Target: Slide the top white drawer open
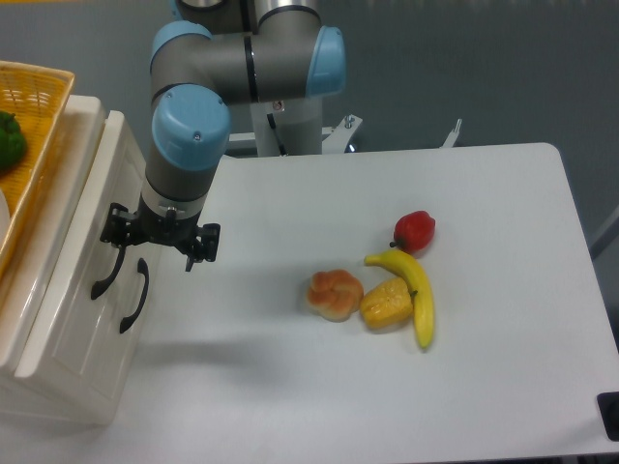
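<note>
- Desk [484,193]: white top, carries the cabinet at its left edge and food items to the right.
- Cabinet [58,319]: cream-white, at left w/ two drawer fronts facing right toward the arm.
- Top white drawer [82,208]: the front nearer the cabinet top. It looks flush w/ the cabinet, so not slid out yet. Main part of task is left to do.
- Its black handle [104,275]: curved; upper end sits right at the hand's left finger. The second drawer's handle [133,295] is just beside it, not the target.
- Arm [189,135]: comes from base at rear centre, bends over and down, wrist pointing down at the drawer front.
- Hand [158,235]: well above the desk, just beside the drawer front, at the upper end of the top handle. Fingers apart, one near the handle, the other out over the desk. Can't tell if the near finger is hooked behind the handle or only touching.
- Progress: approach looks about done; grip/hook and pull toward the desk's middle are left.
- Yellow basket [34,97] on cabinet top, w/ a green item [8,140] in it.
- Food well apart from the hand: banana [418,290], bread roll [334,293], corn [385,303], red pepper [414,230].
</note>
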Tool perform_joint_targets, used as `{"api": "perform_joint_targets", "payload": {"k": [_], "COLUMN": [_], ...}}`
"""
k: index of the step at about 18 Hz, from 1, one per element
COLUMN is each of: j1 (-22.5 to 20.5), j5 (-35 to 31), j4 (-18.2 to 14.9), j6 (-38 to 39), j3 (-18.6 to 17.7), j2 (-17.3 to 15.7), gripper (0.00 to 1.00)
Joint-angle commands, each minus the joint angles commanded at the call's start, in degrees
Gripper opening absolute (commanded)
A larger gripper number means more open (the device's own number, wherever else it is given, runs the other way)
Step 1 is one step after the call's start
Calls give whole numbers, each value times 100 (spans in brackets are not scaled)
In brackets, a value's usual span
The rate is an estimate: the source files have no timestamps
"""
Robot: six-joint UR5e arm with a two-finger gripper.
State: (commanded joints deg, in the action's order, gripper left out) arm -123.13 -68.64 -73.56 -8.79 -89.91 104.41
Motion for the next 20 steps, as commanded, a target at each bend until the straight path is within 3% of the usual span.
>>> {"api": "perform_joint_targets", "payload": {"k": [20], "j1": [132], "j5": [-17], "j4": [9], "j6": [9], "j3": [-26], "j2": [114], "gripper": [100]}}
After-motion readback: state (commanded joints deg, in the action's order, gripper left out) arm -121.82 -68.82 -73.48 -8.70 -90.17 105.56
